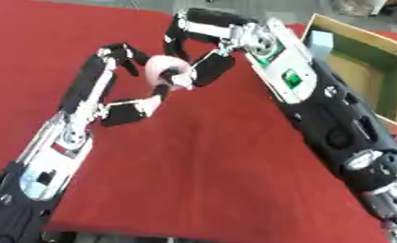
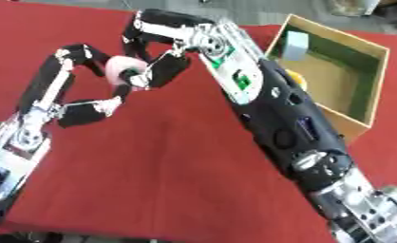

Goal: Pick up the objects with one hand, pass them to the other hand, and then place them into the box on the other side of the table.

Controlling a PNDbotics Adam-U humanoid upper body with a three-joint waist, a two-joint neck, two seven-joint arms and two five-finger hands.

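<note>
Together the left hand (image 1: 118,80) and right hand (image 1: 203,47) curl around one pink object (image 1: 165,69), beside one wooden box (image 2: 361,76)

A staged test bench rather than a home or kitchen: the tabletop (image 1: 193,166) is covered with plain red cloth, and a shallow wooden box (image 2: 370,90) with green inner walls stands on it. Grey floor shows past the far edge.

The red cloth (image 1: 193,166) lies bare across the frame's lower middle and left, while the right arm (image 2: 277,118) slants across the way to the box (image 2: 376,80) at upper right, which holds a pale block (image 2: 297,45).
</note>
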